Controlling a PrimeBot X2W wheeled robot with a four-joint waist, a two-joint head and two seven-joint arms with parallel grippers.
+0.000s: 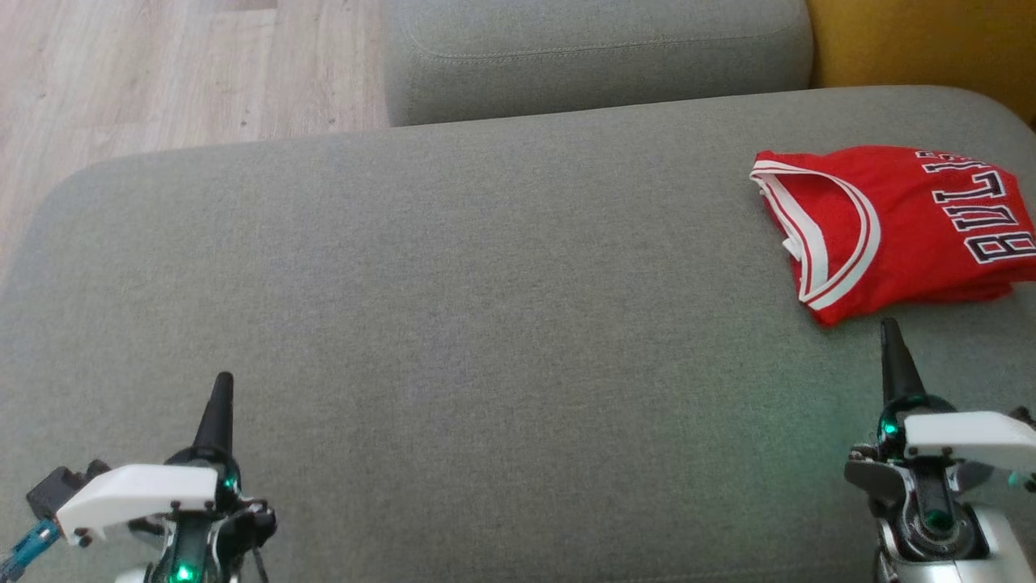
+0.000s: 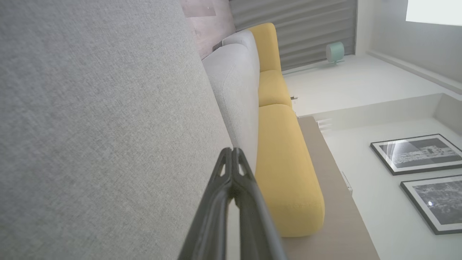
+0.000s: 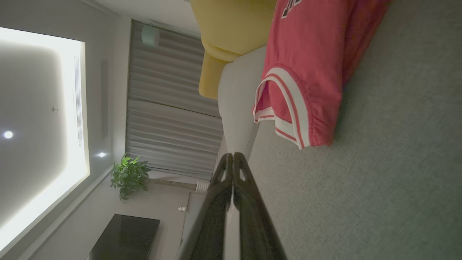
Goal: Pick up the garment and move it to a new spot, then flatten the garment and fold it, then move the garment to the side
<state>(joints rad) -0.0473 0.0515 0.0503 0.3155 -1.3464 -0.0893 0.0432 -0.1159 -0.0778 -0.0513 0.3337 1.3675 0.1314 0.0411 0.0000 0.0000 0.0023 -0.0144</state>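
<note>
The garment [image 1: 898, 227] is a red basketball jersey with white trim and black lettering, folded into a compact stack at the far right of the grey cushion [image 1: 453, 308]. It also shows in the right wrist view as the jersey [image 3: 306, 65], lying ahead of the fingers. My right gripper [image 1: 890, 328] hovers just short of the jersey's near edge, shut and empty; its tips [image 3: 232, 156] are pressed together. My left gripper [image 1: 222, 380] rests at the lower left over bare cushion, also shut with nothing held, fingers [image 2: 232, 151] closed.
A second grey cushion [image 1: 591, 48] lies beyond the main one, and a yellow cushion [image 1: 931, 40] sits at the top right. Wooden floor [image 1: 162, 73] shows at the upper left, past the cushion's rounded edge. The yellow sofa [image 2: 285, 162] appears in the left wrist view.
</note>
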